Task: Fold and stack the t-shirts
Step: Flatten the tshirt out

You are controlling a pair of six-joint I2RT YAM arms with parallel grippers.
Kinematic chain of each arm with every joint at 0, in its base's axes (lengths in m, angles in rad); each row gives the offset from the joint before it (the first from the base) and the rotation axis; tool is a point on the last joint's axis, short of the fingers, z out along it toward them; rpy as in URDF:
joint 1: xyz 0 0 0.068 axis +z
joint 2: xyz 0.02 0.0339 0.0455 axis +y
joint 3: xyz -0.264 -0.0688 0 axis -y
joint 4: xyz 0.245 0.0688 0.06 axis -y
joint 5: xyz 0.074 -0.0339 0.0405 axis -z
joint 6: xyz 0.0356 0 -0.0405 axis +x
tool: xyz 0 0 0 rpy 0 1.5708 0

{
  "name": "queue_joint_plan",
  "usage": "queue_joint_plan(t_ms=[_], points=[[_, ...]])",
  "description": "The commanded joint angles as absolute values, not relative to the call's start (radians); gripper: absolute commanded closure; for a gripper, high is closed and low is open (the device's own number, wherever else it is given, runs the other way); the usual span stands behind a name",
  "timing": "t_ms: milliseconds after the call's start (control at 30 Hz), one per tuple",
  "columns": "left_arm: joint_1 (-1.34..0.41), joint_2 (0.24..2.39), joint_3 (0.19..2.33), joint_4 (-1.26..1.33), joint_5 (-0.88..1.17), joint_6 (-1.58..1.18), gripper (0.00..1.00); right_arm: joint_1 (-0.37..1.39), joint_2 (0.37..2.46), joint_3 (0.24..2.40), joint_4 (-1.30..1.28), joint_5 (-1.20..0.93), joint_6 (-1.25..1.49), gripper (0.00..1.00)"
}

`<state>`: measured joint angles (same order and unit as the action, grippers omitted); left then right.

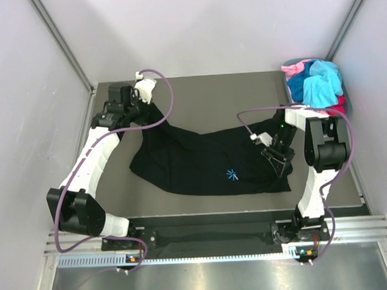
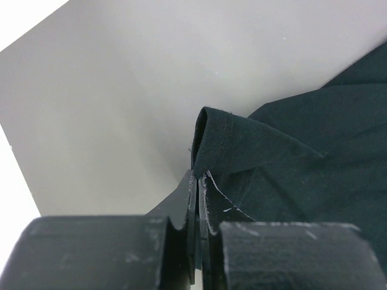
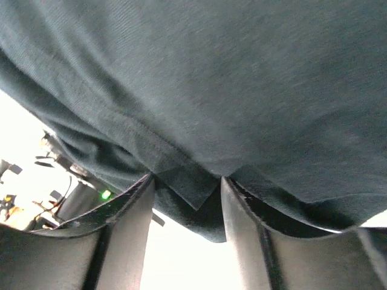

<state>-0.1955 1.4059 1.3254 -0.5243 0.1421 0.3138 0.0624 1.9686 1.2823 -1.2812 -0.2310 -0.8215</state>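
Left gripper (image 2: 199,176) pinched black t-shirt (image 1: 194,161) hem by tabletop's (image 1: 210,93) far-left corner, probably to stretch it; right gripper (image 3: 187,181) stood part-open, fold loose between jaws.

The white-shelled left arm (image 1: 94,156) and matching right arm (image 1: 311,191), jointed by chunky black motor housings (image 1: 74,211), each trail a looping purple cable (image 1: 171,98), while their black fingers (image 2: 213,208) show pale scuffs.

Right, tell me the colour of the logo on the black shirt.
Light blue; the logo is a small starburst on the shirt, clearest in the top view.
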Motion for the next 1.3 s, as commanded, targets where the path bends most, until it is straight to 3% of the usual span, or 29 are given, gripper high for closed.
queue_joint_plan(t_ms=[0, 233, 333, 367, 467, 800, 900, 1033, 1167, 1267], points=[[-0.196, 1.407, 1.362, -0.476, 0.164, 0.296, 1.0, 0.092, 1.95, 1.285, -1.163, -0.213, -0.778, 0.53], [-0.196, 1.402, 1.347, -0.472, 0.158, 0.29, 1.0, 0.101, 1.941, 1.27, -1.134, -0.193, -0.758, 0.83], [-0.196, 1.402, 1.347, -0.472, 0.161, 0.291, 1.0, 0.101, 1.922, 1.282, -1.132, -0.193, -0.753, 0.82], [-0.196, 1.402, 1.347, -0.469, 0.166, 0.29, 1.0, 0.101, 1.921, 1.29, -1.143, -0.196, -0.75, 0.71], [-0.196, 1.407, 1.347, -0.468, 0.17, 0.284, 1.0, 0.103, 1.933, 1.313, -1.17, -0.218, -0.736, 0.64], [-0.196, 1.407, 1.342, -0.465, 0.176, 0.281, 1.0, 0.101, 1.959, 1.33, -1.155, -0.279, -0.687, 0.63], [-0.196, 1.408, 1.341, -0.465, 0.179, 0.276, 1.0, 0.101, 1.967, 1.341, -1.144, -0.272, -0.677, 0.72], [-0.196, 1.41, 1.342, -0.463, 0.181, 0.275, 1.0, 0.101, 1.968, 1.356, -1.131, -0.268, -0.667, 0.75], [-0.196, 1.411, 1.347, -0.468, 0.175, 0.279, 1.0, 0.101, 1.96, 1.371, -1.115, -0.261, -0.66, 1.0], [-0.196, 1.407, 1.377, -0.483, 0.158, 0.299, 1.0, 0.101, 1.904, 1.426, -1.153, -0.238, -0.666, 1.0]])
